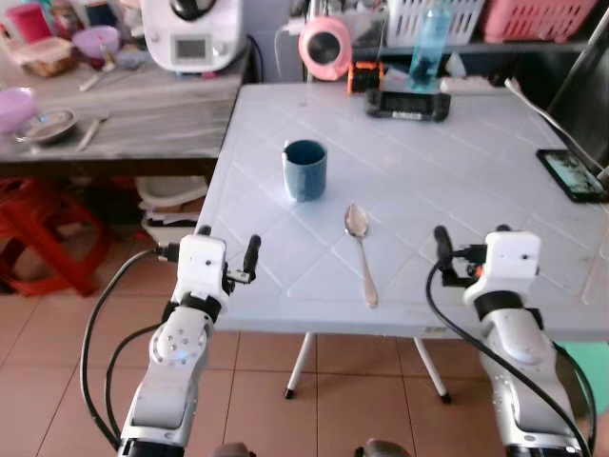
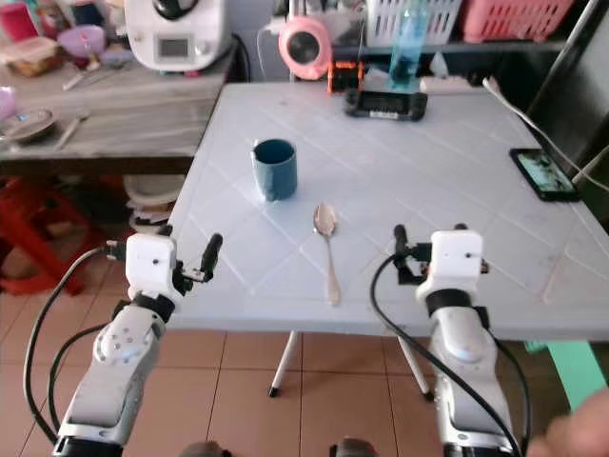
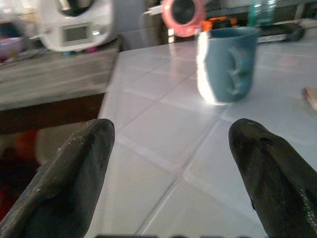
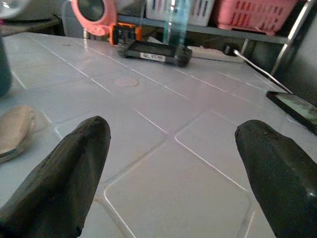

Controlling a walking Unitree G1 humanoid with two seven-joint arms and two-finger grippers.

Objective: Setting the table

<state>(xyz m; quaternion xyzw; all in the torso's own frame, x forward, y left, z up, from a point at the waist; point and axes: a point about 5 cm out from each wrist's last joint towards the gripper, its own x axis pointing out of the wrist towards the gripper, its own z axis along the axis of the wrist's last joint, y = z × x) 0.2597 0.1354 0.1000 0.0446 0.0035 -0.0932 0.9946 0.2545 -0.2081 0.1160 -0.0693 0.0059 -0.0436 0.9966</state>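
So we're standing at a pale blue plastic worktop (image 1: 457, 171) with a diamond grid pattern moulded into it, terracotta floor tiles (image 1: 57, 333) underneath. To our left there's a grey wooden side table (image 1: 143, 114) crowded with bowls and a white kitchen appliance (image 1: 190, 33), plus a red stool (image 1: 38, 233) tucked below it. Along the far edge of the worktop we've got a pink round gadget (image 1: 326, 46), a black device (image 1: 407, 103), a blue bottle (image 1: 430, 43), and baskets on a shelf behind. A phone (image 1: 571, 174) lies at the right edge.

The task stuff: a blue mug (image 1: 304, 169) stands upright left of centre, and a spoon (image 1: 360, 249) lies just beside it to the right, bowl pointing away from us, handle toward the near edge.

Our left gripper (image 1: 228, 255) sits at the near-left edge, fingers (image 3: 79, 173) spread wide and holding nothing, with the mug ahead and to the right but well apart. Our right gripper (image 4: 168, 173) hovers at the near edge right of the spoon, fingers (image 4: 277, 168) also wide apart and empty; the spoon's bowl sits just outside its left finger
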